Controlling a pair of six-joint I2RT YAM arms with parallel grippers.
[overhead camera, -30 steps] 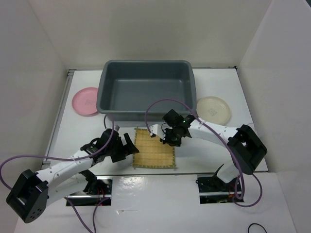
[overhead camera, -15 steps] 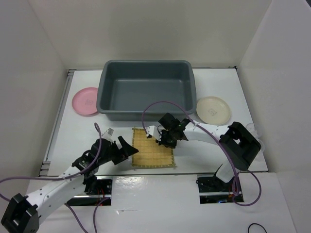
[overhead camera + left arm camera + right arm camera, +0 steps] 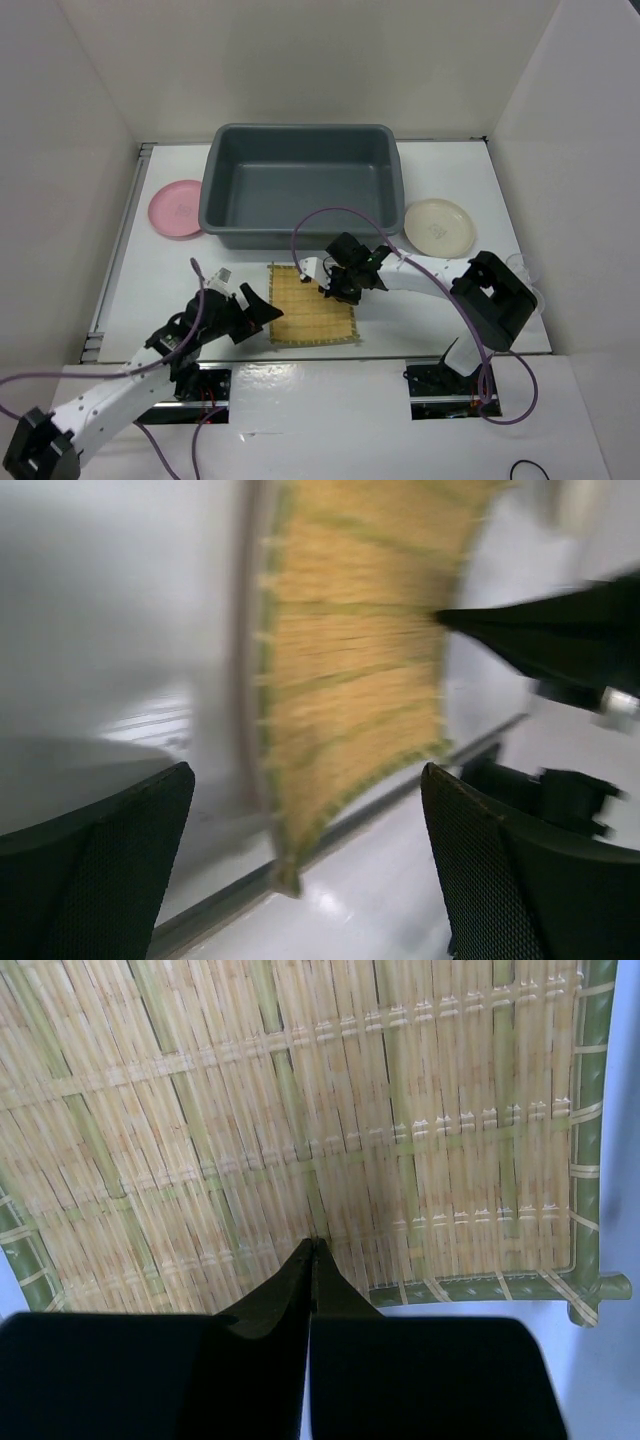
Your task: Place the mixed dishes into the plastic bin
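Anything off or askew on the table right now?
Nothing spilled or damaged. Bamboo mat lies before the empty bin; pink plate and cream plate lie either side. Only oddity: right gripper, shut, rests its tips on the mat rather than gripping it.

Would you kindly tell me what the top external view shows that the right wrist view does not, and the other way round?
Only the top external view shows the dark grey plastic bin, the pink plate to its left, the cream-white plate to its right, and the left gripper, open at the mat's left edge. Only the right wrist view shows the bamboo mat close enough to read its weave and green edging. Both show the mat and the shut right gripper over it.
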